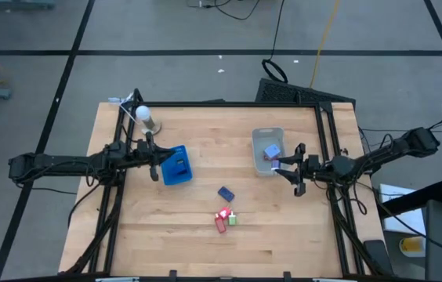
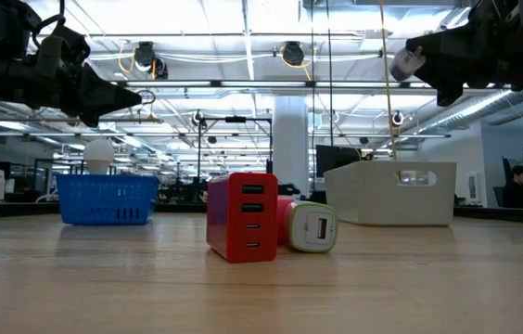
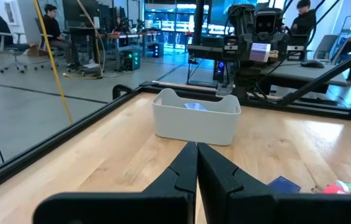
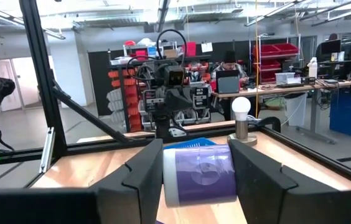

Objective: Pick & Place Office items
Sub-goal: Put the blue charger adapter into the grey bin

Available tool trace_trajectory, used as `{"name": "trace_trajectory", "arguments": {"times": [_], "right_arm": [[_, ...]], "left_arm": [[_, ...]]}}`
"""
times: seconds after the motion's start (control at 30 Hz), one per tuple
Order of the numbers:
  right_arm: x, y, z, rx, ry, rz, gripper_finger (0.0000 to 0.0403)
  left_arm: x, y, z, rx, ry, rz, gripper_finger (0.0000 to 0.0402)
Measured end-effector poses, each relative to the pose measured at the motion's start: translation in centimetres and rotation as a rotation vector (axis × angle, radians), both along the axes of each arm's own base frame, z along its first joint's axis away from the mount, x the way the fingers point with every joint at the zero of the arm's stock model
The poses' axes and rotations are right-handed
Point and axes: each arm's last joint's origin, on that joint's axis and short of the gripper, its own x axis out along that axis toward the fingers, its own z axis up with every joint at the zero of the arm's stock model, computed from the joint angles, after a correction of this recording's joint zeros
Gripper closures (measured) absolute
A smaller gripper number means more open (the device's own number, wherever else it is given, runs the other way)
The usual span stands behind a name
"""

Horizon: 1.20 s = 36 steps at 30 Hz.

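Small office items lie on the table: a blue piece [image 1: 226, 193] and a cluster with a red block [image 2: 243, 216] and a white-green piece [image 2: 312, 227], seen in the high view as the cluster [image 1: 225, 219]. My right gripper [image 4: 199, 163] hangs beside the pale bin [image 1: 268, 139], shut on a purple-and-white piece [image 4: 200, 174]. Another purple piece [image 1: 271, 151] lies in that bin. My left gripper [image 3: 196, 155] is shut and holds nothing, hovering next to the blue basket [image 1: 177, 166]. My right gripper pinches the purple-and-white piece [image 4: 195, 184] between its two fingers, one on each side. The fingers lie level, pointing toward the table's left. The piece is lifted clear, high above the table [image 2: 407, 63].
A light bulb on a stand [image 1: 144, 117] stands at the far left corner behind the blue basket [image 2: 104, 199]. The pale bin [image 2: 396, 193] sits on the right. Bare wood spreads along the near edge. People sit at desks in the room beyond.
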Motion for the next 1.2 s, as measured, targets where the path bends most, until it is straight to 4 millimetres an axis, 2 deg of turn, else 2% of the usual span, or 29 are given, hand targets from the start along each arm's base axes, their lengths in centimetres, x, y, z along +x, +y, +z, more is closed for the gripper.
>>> {"name": "trace_trajectory", "arguments": {"times": [0.13,0.23,0.33,0.47,0.6,0.83,1.2], "right_arm": [[0.1,0.0,0.0,0.002,0.012,0.003,0.0252],[0.9,0.3,-0.2,-0.038,0.148,0.004,0.0248],[2.6,0.6,2.5,-0.044,0.218,-0.028,0.0242],[4.2,0.7,4.0,-0.061,0.377,-0.069,0.025],[5.3,0.8,6.1,-0.058,0.393,-0.083,0.0251],[6.9,-0.5,6.6,-0.022,0.561,-0.194,0.025],[7.4,-3.5,3.8,0.096,0.802,-0.314,0.0251]], "left_arm": [[0.0,0.0,0.0,-0.014,-0.003,0.0,0.0392],[0.0,0.0,0.0,-0.024,-0.005,0.0,0.0392],[0.0,0.0,0.1,-0.032,-0.013,0.0,0.0392],[0.0,0.0,0.2,-0.038,-0.024,-0.014,0.0392],[0.0,-0.1,0.1,-0.051,-0.025,-0.018,0.0392],[0.0,-0.1,0.2,-0.062,-0.029,-0.02,0.0392],[0.0,-0.1,0.2,-0.06,-0.038,-0.022,0.0392]]}}
